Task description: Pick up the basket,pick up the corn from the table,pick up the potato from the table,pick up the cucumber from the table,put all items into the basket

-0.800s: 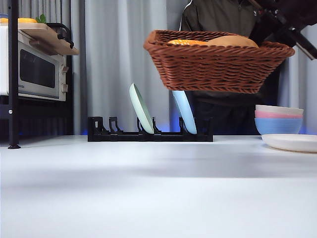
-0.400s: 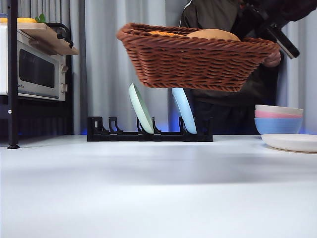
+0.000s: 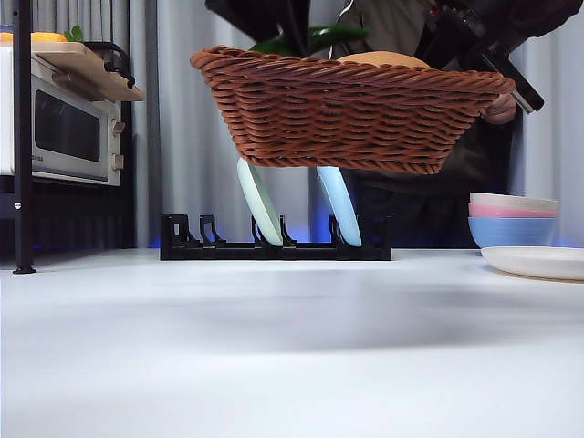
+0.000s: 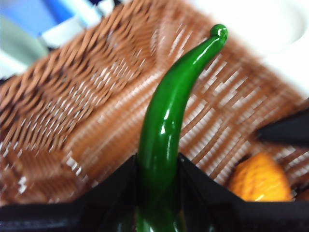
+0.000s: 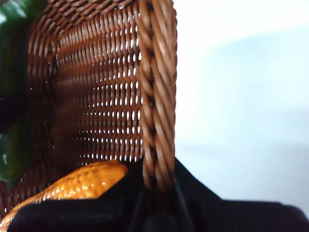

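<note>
A plain white table (image 3: 274, 365) runs back to a black dish rack (image 3: 274, 246) holding two upright plates, with grey curtains and a toaster oven (image 3: 64, 132) at nine o'clock and stacked pastel bowls (image 3: 514, 219) at three o'clock. Above it all hangs the wide brown woven wicker basket (image 3: 347, 114), well clear of the table and tipped slightly, its nine o'clock edge highest.

The right gripper (image 5: 155, 193) holds it aloft: its two black jaws are pinched on the braided rim, one inside the wall and one outside, probably so the open mouth is offered to the other arm. In the front view that arm comes in at about two o'clock.

The left gripper (image 4: 159, 179) comes down at about twelve o'clock, jaws clamped around the thick end of the glossy green curved cucumber (image 4: 169, 121), whose tapering tip points down over the basket floor. It seems poised for release into the free end.

Already in the basket lie the bumpy orange-yellow corn (image 5: 77, 181) on the floor and the smooth tan egg-shaped potato (image 3: 383, 59), its top showing above the rim.
</note>
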Robot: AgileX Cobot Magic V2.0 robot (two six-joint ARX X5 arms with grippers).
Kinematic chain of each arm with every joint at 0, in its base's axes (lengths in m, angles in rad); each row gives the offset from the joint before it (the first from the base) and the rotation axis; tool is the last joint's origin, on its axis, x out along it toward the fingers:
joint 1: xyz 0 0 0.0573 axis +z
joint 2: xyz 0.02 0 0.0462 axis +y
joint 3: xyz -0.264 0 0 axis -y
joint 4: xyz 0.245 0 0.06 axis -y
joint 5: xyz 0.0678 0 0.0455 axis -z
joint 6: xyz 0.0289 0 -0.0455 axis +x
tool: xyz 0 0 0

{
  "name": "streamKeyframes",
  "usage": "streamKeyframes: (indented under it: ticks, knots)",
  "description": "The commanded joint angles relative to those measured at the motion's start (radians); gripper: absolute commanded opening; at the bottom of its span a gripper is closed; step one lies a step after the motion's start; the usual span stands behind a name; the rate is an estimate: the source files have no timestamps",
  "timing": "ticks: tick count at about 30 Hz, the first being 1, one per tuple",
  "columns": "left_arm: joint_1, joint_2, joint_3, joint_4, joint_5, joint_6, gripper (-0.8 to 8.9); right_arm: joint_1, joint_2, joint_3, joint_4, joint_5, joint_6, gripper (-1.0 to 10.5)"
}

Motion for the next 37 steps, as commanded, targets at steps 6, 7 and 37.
streamKeyframes:
  ticks: [6,7,37]
  knots:
    - [0.023,0.002,0.004,-0.021,-0.004,0.007,5.5,0.002,-0.009,0.013,0.018,-0.006,0.007,-0.2]
    - [0.023,0.002,0.004,-0.018,-0.003,0.006,5.5,0.002,-0.009,0.013,0.018,-0.005,0.007,-0.2]
    - [0.021,-0.215,0.181,-0.144,-0.008,-0.003,5.34,-0.005,0.397,0.013,0.016,0.078,0.134,0.8]
